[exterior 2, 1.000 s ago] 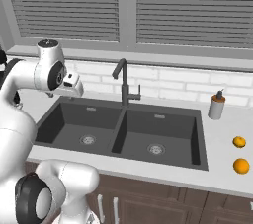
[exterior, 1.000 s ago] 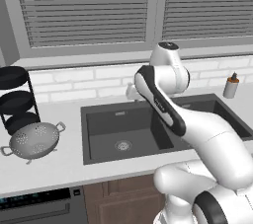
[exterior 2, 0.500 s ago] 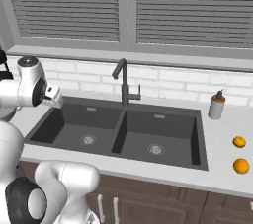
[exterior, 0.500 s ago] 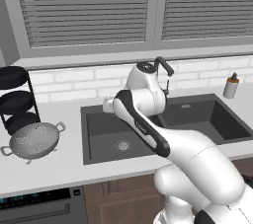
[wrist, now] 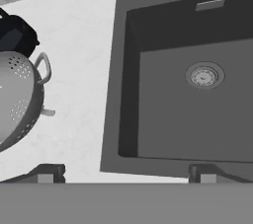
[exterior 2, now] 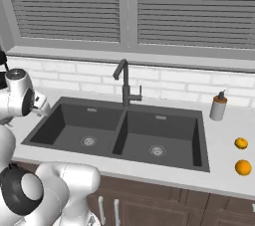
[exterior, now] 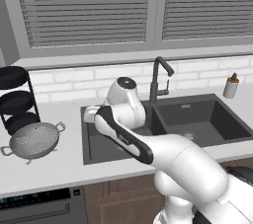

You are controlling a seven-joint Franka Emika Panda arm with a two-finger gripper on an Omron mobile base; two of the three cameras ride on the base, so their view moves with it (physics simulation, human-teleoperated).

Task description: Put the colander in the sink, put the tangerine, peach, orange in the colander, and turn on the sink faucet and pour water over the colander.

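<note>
Fingertips (wrist: 47, 173) of the gripper (wrist: 126, 172) stand wide apart, holding nothing, above the left basin of the sink (wrist: 163, 13). Left of it on the counter (exterior: 59, 166) sits the colander (exterior: 33, 140), beside a black 3-shelf rack (exterior: 14, 100). 2 fruits (exterior 2: 241, 143) lie right of the sink.

Arm swung left from faucet side; hand (wrist: 126, 172) now over the sink (wrist: 188, 94) left edge, nearer the colander (exterior: 34, 140).
</note>
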